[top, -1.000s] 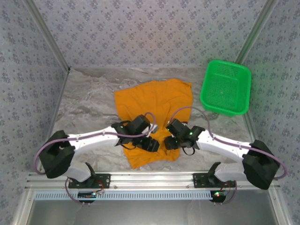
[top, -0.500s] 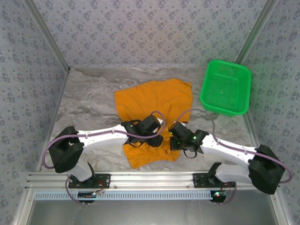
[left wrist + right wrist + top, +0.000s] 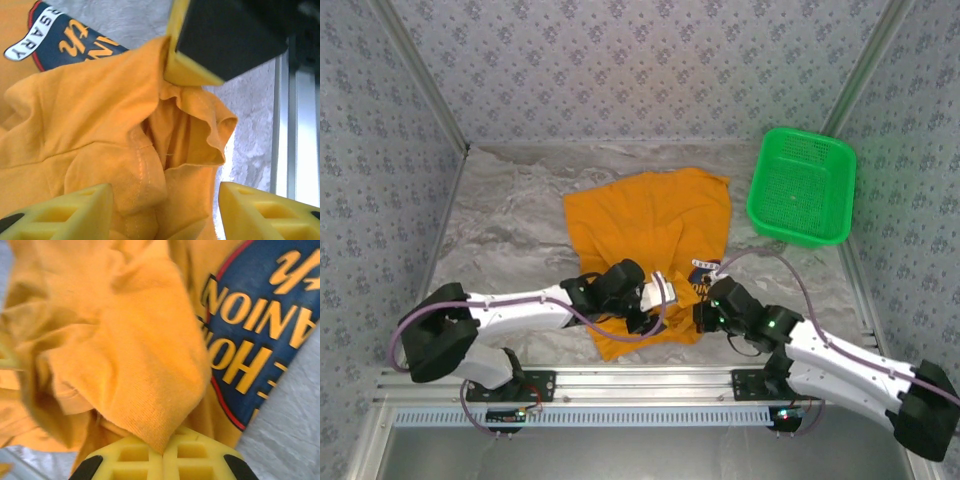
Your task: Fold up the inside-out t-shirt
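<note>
Right gripper (image 3: 165, 457) pinches a fold of the inside-out t-shirt (image 3: 650, 215), while left gripper (image 3: 165, 200) gapes wide around its bunched cloth.

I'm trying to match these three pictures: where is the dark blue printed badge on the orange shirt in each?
Top external: badge at the t-shirt's near right edge, just below centre.
Left wrist: top left corner.
Right wrist: right side, upside down.
Shared landmark: grey marbled table bordering the badge.

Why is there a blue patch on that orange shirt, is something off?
Nothing is damaged. The shirt has its near edge bunched and turned back at the right fingers, baring a blue print with yellow letters on its other face.
</note>
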You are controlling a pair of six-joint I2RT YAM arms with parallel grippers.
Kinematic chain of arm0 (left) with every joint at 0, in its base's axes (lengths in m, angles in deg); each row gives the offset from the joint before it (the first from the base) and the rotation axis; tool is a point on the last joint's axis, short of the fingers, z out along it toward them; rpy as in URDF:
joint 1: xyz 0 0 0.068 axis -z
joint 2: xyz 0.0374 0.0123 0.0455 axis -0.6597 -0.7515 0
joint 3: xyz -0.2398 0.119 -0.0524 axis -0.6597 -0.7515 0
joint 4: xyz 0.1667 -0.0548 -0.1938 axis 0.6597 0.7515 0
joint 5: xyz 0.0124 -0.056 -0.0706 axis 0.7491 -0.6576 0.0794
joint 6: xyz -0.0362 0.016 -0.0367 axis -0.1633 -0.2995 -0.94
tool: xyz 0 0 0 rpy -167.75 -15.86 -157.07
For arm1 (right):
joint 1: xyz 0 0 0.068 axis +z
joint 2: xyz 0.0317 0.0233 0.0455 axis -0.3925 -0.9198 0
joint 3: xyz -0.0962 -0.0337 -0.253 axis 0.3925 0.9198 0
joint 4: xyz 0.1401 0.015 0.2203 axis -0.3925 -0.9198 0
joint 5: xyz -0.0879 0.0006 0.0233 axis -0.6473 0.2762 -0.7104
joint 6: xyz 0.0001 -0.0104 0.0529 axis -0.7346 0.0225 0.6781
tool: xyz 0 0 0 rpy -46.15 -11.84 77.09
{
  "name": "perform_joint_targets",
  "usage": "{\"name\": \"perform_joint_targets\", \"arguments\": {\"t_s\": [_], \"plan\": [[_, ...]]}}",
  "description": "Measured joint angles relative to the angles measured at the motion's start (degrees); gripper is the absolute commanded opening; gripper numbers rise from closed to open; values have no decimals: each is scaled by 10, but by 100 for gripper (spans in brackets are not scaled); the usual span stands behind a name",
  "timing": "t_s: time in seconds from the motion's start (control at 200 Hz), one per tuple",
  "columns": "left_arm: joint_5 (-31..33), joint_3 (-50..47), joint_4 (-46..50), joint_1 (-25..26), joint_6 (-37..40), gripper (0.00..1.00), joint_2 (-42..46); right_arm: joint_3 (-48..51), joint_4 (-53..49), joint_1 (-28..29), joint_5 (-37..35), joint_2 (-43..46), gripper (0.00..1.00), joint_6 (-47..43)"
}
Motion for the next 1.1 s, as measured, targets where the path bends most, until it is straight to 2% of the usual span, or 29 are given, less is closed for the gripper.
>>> {"name": "perform_joint_targets", "arguments": {"t_s": [0.2,0.54,0.59,0.79,0.905,1.099], "plan": [[12,22,-17,0,84,57,-39,38,30,-11,24,85,0,-10],[57,48,-63,0,130,55,-101,44,44,-15,51,94,0,-9],[70,48,-74,0,133,52,-107,44,45,-15,52,94,0,-9],[81,48,-94,0,145,21,-110,44,40,-17,50,94,0,-9],[52,48,-82,-1,145,20,-104,44,36,-29,48,93,0,-9],[-42,48,-16,-15,132,7,-64,41,24,-48,52,74,1,-15]]}}
